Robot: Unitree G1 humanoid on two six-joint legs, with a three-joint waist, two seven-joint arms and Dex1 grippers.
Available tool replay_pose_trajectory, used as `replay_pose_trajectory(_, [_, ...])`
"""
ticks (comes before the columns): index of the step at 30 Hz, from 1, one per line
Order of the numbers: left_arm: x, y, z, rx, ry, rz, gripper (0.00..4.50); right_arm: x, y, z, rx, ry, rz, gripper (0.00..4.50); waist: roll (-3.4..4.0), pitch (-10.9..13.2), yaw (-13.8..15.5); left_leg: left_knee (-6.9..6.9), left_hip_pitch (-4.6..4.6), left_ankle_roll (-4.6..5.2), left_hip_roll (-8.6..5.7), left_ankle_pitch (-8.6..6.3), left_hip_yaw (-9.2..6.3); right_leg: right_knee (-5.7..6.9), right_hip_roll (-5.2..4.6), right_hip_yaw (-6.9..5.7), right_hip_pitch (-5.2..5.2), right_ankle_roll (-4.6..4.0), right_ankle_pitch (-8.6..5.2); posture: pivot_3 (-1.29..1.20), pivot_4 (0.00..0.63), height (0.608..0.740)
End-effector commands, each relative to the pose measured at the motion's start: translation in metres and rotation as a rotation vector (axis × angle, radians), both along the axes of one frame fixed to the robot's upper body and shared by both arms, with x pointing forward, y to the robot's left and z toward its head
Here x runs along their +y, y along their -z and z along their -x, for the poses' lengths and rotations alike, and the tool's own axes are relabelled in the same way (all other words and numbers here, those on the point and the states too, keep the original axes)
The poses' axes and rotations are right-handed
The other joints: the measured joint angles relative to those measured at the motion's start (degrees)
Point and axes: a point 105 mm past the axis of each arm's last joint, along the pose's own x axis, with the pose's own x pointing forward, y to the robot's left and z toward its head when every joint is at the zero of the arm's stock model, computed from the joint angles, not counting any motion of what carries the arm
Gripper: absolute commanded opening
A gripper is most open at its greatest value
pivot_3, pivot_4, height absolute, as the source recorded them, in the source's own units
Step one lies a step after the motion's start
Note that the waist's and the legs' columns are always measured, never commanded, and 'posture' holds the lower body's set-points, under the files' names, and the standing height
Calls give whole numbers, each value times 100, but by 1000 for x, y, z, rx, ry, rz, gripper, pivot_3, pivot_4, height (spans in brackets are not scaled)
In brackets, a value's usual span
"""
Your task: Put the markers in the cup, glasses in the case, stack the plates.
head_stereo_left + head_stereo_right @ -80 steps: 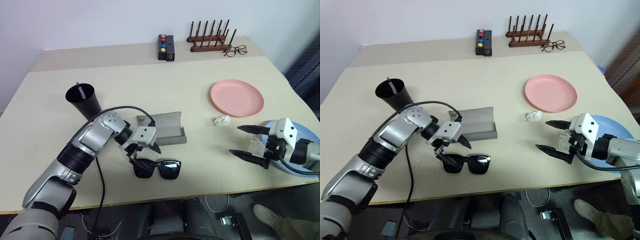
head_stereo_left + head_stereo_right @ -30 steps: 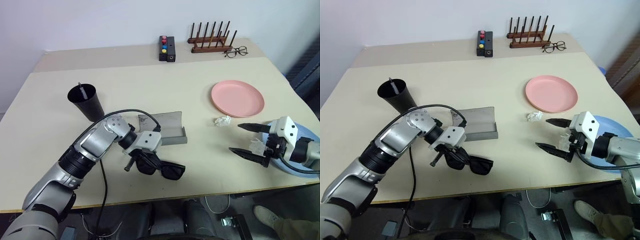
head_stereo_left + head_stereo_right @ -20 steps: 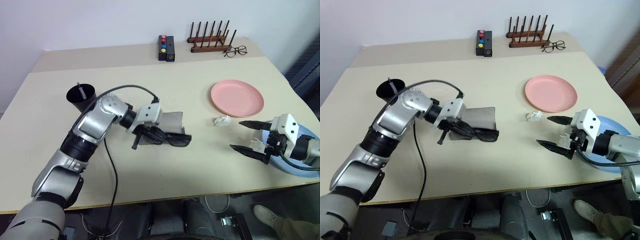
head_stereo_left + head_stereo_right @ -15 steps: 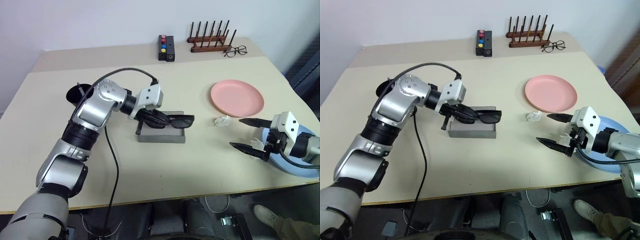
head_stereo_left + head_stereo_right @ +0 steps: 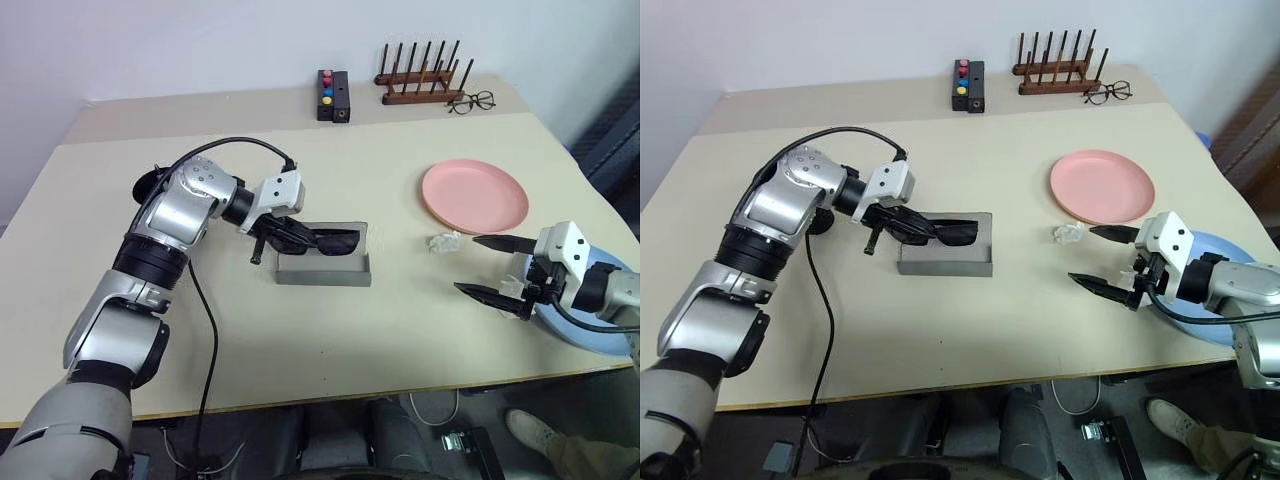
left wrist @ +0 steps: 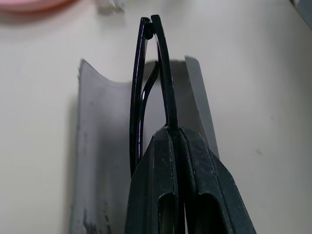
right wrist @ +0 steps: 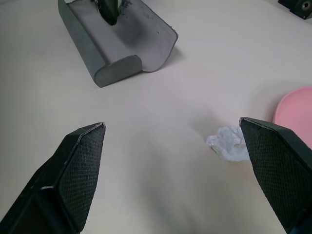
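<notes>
While our left gripper (image 5: pixel 272 234) pinches the glasses (image 5: pixel 318 240) by one temple, we hold them over the open case (image 5: pixel 322 267). Our right gripper (image 5: pixel 492 267) stands spread wide near the blue plate (image 5: pixel 585 335), beside the pink plate (image 5: pixel 474 195).

Bare table (image 5: pixel 300 330) before the case (image 5: pixel 322 268) — crumpled paper (image 5: pixel 443 241) beside the pink plate (image 5: pixel 474 195).

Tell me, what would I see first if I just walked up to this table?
First you would see the left gripper near the middle of the table, pinching black sunglasses just over an open grey case. Next, a pink plate sits farther back on the right. In front of it, the right gripper stands wide open beside a blue plate at the table's edge.
</notes>
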Motion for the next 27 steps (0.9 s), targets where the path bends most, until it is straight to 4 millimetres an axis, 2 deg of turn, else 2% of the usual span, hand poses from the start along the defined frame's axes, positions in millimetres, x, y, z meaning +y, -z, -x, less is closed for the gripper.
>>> replay_pose_trajectory(1, [-1,-3,0,-35,19,-7,30,3,-7,1,-39,-13,1,4500,0,0,-5,0,0,0,0,0,0,0,0,0,-1,0,0,0,150,740])
replay_pose_trajectory(17, [-15,10,0,2,43,-2,30,1,-8,6,-38,1,3,4500,-1,1,-4,0,-2,0,0,0,0,1,0,0,-2,0,0,0,150,740])
replay_pose_trajectory(27, [-12,16,4,30,35,-13,30,4,-7,8,-29,-23,-4,4500,-1,1,-5,0,-2,0,0,0,0,1,1,0,-3,1,0,0,150,740])
